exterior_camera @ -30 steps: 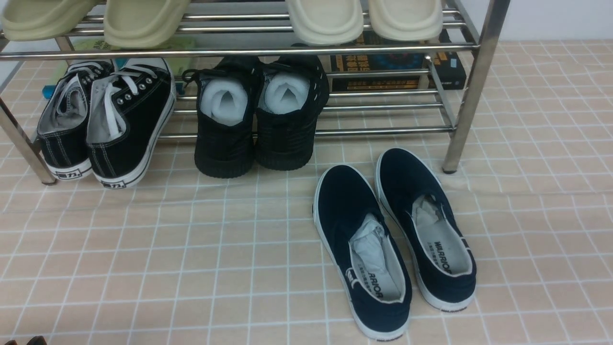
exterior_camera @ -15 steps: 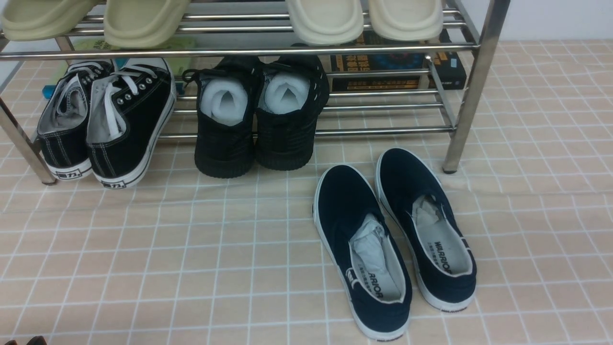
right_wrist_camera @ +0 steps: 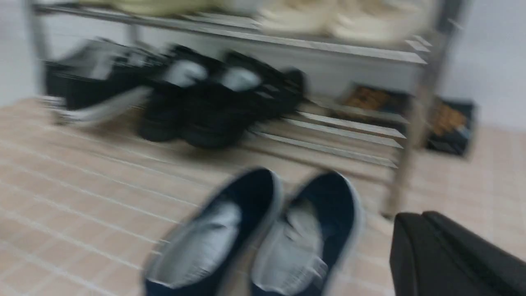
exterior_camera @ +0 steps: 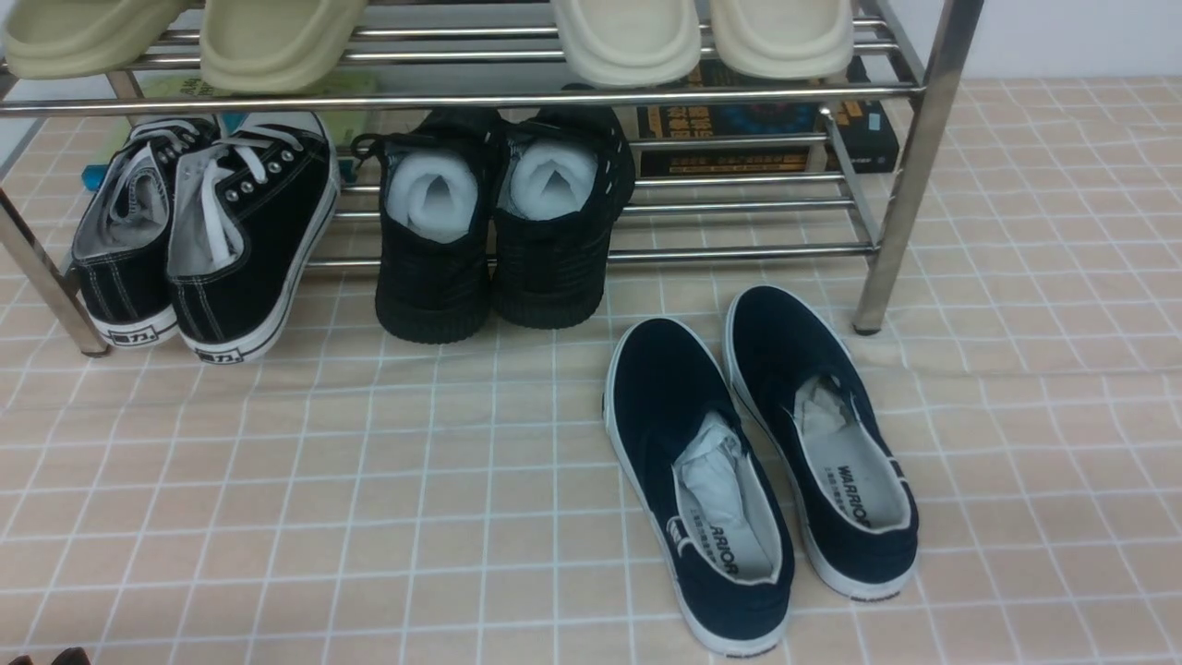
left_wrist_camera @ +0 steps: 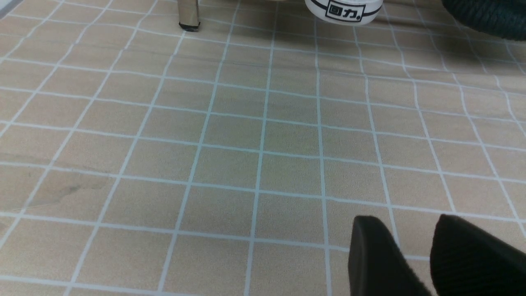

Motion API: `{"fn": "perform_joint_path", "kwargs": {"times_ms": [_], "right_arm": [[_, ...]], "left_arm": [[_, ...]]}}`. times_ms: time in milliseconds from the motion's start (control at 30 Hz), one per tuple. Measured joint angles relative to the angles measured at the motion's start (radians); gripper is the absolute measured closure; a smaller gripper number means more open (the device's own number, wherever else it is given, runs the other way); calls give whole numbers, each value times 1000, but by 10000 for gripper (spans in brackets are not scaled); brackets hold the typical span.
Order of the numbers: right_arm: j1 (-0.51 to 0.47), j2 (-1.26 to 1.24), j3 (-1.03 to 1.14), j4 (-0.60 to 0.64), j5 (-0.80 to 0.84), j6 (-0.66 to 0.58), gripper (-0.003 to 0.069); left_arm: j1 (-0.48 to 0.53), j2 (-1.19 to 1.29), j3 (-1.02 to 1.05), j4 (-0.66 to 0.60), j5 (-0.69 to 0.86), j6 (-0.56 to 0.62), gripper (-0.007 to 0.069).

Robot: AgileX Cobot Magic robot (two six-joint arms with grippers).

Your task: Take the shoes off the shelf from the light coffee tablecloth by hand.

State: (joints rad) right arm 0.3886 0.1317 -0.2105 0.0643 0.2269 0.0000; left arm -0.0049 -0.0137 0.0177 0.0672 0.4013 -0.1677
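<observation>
The shoes are a navy slip-on pair with white soles, lying side by side on the light coffee tablecloth [exterior_camera: 369,480], toes toward the shelf [exterior_camera: 912,166]. The left shoe [exterior_camera: 660,392] and the right shoe [exterior_camera: 785,351] sit just in front of the shelf's right leg, off its bars. The blurred right wrist view shows both shoes [right_wrist_camera: 250,197] close ahead. My right gripper [right_wrist_camera: 415,218] is shut and empty, to the right of the pair. My left gripper [left_wrist_camera: 404,222] hovers open over bare cloth, holding nothing.
Black lace-up sneakers [exterior_camera: 212,231] and all-black shoes [exterior_camera: 499,231] rest on the shelf's lowest bars. Pale slippers [exterior_camera: 628,37] lie on the tier above. Books [exterior_camera: 766,129] lie behind the shelf. A shelf leg [left_wrist_camera: 188,14] and a sneaker heel [left_wrist_camera: 343,8] lie ahead of the left gripper.
</observation>
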Motion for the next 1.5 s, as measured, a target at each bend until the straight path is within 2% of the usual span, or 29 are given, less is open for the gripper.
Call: {"fn": "perform_joint_path", "kwargs": {"times_ms": [167,300,400,667,900,1500], "right_arm": [[-214,-116,156,-9,4,36,648],[-343,-141,225,-17,5,32,646],[-399,-141,235,-39,37,29,645],[-416,-141,227,-77,154,25,635],[-469,-141,226,-77,160,21,629],[-500,-141,226,-77,160,18,616]], "left_arm": [[0,0,0,0,0,0,384],[0,0,0,0,0,0,384],[0,0,0,0,0,0,384],[0,0,0,0,0,0,384],[0,0,0,0,0,0,384],[0,0,0,0,0,0,384]]}}
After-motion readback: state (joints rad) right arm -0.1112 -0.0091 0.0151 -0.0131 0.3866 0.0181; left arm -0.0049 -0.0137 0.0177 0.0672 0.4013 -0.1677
